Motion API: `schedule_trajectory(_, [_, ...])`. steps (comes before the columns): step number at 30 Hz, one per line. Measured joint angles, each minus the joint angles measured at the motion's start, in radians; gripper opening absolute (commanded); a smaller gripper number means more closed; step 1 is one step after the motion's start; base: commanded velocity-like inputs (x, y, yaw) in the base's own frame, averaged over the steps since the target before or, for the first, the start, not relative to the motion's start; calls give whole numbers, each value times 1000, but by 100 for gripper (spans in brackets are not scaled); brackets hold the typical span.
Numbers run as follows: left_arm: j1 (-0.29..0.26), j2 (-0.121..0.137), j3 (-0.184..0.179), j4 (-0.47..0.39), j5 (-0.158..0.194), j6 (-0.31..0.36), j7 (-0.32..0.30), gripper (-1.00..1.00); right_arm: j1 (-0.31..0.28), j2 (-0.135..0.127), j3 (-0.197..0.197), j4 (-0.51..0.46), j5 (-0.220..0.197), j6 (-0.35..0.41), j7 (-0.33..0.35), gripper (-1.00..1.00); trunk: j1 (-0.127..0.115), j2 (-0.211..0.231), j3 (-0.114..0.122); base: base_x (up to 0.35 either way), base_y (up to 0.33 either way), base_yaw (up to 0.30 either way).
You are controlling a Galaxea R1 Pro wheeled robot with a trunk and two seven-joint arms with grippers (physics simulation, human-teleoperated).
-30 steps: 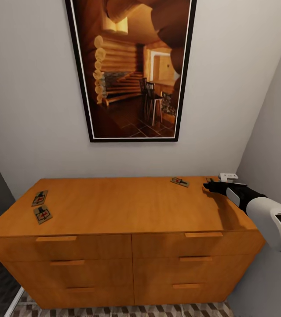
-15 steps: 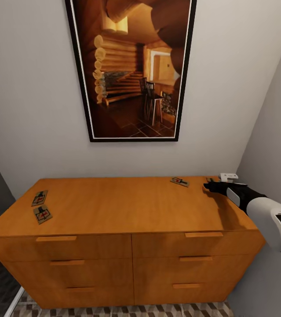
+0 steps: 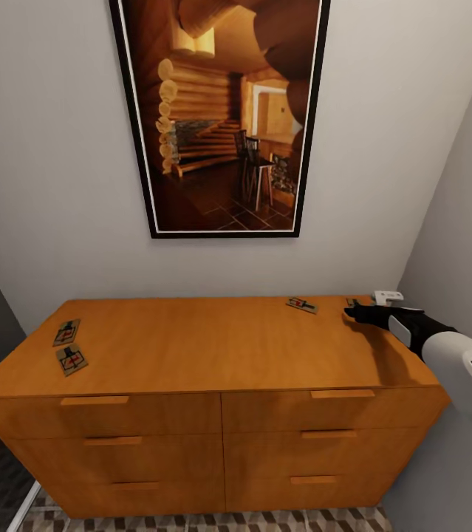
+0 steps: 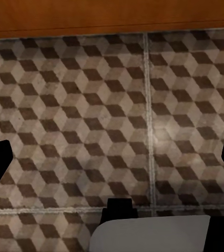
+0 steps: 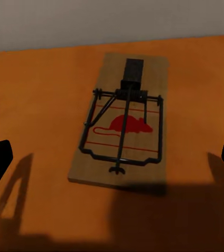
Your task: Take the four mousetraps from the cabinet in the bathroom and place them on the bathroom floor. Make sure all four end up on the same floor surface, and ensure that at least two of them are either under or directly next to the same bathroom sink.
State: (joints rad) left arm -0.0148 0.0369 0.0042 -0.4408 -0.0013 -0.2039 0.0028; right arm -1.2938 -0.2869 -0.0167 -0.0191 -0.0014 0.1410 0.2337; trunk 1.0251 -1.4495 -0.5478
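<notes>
The robot's black right gripper [image 3: 354, 313] hangs low over the back right corner of the wide orange-brown wooden cabinet [image 3: 206, 355], with its jaws spread wide. A flat brown wooden mousetrap with dark wire and a red mouse mark [image 5: 121, 122] lies flat right in front of it.

The trap is thin and flat, so the fingers may slide over it or push it off the back edge.

Three more traps lie on top: one nearby [image 3: 302, 304], two at the left end [image 3: 66, 332] [image 3: 72, 359]. All six drawers look shut.

The left gripper [image 4: 112, 163] is wide open too, above the cube-patterned tile floor [image 4: 91, 121].
</notes>
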Motion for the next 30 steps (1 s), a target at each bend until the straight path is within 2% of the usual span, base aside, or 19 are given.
schedule_trajectory(30, [0, 0, 0, 3, 0, 0, 0, 100, 1, -11, 0, 1, 0, 0, 11, 100, 0, 0, 0, 0, 0, 0])
